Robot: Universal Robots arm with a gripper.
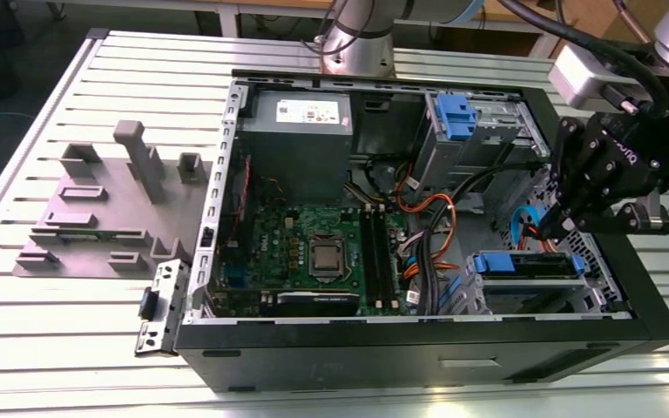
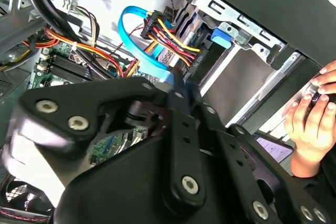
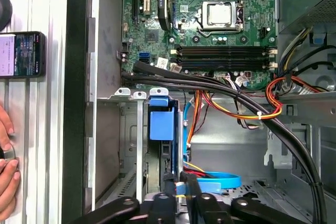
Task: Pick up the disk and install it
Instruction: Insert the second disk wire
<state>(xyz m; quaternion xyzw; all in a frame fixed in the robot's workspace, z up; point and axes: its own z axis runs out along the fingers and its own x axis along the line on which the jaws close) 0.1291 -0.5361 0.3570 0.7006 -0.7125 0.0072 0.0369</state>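
Hovering inside the case (image 1: 428, 344) above the disk (image 3: 159, 119) sitting edge-up in its bay, jaws nearly closed and apparently empty, seating seemingly underway.

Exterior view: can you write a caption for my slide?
Robot gripper reaches into the open computer case, above the blue-framed disk.

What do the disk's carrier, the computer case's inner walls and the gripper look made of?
The disk's carrier: probably plastic, uniformly bright blue with a smooth moulded look. The case's inner walls: bare sheet metal, dull grey, stamped with holes and folded tabs. The gripper: matte black rigid links joined with shiny metal pins, likely coated metal.
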